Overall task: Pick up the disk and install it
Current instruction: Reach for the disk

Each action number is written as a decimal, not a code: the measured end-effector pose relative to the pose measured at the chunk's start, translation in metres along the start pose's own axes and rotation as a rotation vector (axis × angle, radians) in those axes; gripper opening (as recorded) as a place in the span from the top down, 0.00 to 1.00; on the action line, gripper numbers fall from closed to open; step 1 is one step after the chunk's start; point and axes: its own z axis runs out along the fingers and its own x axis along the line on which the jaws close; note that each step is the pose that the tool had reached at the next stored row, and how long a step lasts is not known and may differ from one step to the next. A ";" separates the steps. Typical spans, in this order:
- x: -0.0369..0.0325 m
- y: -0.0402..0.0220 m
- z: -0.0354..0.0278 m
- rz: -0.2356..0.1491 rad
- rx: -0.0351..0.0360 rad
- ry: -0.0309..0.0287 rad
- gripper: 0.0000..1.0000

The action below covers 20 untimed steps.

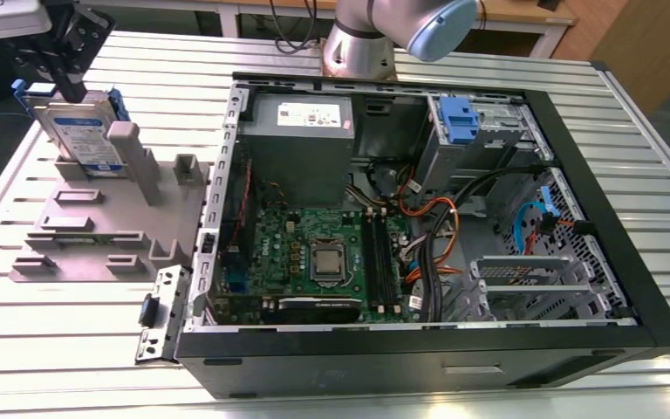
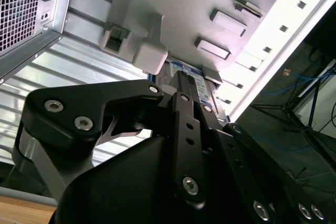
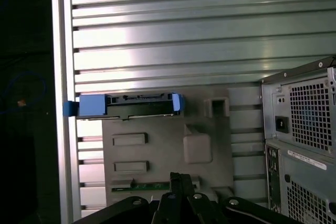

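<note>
Ribbed aluminium table (image 1: 172, 52) carries a grey fixture plate (image 1: 91, 236) toward the exterior view's left and an open computer case (image 1: 370, 362) to its right. The gripper (image 1: 71, 87) hangs at the plate's far left corner. Its black fingers (image 2: 186, 129) are drawn together with nothing between them, the tips just over the disk (image 1: 85, 135); whether they touch it cannot be told. The disk stands upright in a slot of the plate, long axis up and down, labelled face toward the near side, blue carrier along both side edges. A grey post (image 1: 126, 166) stands just beside it on the right. Inside the case sit a power supply (image 1: 300, 131), a motherboard (image 1: 311, 253) and a blue bracket (image 1: 457, 118) in the far bay.
</note>
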 end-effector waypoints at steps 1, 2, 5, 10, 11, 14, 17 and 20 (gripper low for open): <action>0.0002 0.0000 0.0002 0.000 0.0000 0.0004 0.89; 0.0005 -0.0001 0.0003 0.000 0.0000 0.0008 0.89; 0.0011 -0.0001 0.0005 0.000 0.0002 0.0020 0.89; 0.0018 -0.0002 0.0009 0.000 0.0003 0.0035 0.89; 0.0019 -0.0002 0.0010 0.000 0.0003 0.0037 0.89; 0.0025 -0.0002 0.0011 0.000 0.0003 0.0039 0.89; 0.0034 -0.0002 0.0012 0.000 0.0003 0.0039 0.89; 0.0042 -0.0002 0.0013 0.000 0.0002 0.0039 0.89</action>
